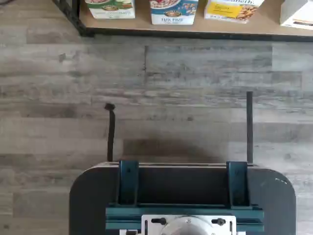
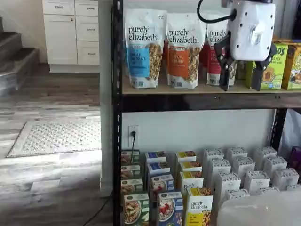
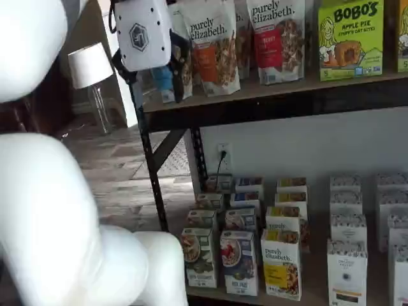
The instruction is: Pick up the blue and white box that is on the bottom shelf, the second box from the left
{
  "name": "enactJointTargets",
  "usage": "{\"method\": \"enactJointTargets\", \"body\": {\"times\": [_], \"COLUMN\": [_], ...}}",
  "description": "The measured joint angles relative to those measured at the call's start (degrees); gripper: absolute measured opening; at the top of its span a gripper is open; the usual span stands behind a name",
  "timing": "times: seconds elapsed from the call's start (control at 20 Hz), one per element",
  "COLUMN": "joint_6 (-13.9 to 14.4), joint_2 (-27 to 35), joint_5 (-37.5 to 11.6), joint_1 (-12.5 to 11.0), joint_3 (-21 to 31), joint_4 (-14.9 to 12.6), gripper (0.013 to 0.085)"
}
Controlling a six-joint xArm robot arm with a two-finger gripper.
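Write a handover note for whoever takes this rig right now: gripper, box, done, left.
Gripper: up at the wooden tier of granola bags, jaws open, holding nothing.
Blue and white box: upright at the front of the bottom shelf, between a green-fronted carton and a yellow-fronted carton; the wrist view shows only its lower part.
Done: nothing; box untouched.
Left: lower to the bottom shelf, line up, close, lift out.

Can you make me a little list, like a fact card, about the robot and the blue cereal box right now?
target: the blue and white box, front of its row
where: the bottom shelf
neighbours: green-fronted carton on one side, yellow-fronted carton on the other
gripper: up high, level with the granola bags
jaws: open, holding nothing
box touched: no
task state: pick not started
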Motion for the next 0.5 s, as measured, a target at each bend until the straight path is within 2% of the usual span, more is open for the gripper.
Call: {"method": "enactJointTargets", "body": {"times": [0.1, 0.5], "joint_6": [0.1, 0.2], "joint_2": [-1.0, -1.2], "joint_5": [-1.7, -3.1], "joint_1": [0.2, 0.3], "joint_3": [0.9, 2.3], "joint_4": [-0.2, -0.2], "gripper": [0.0850, 0.0850]}}
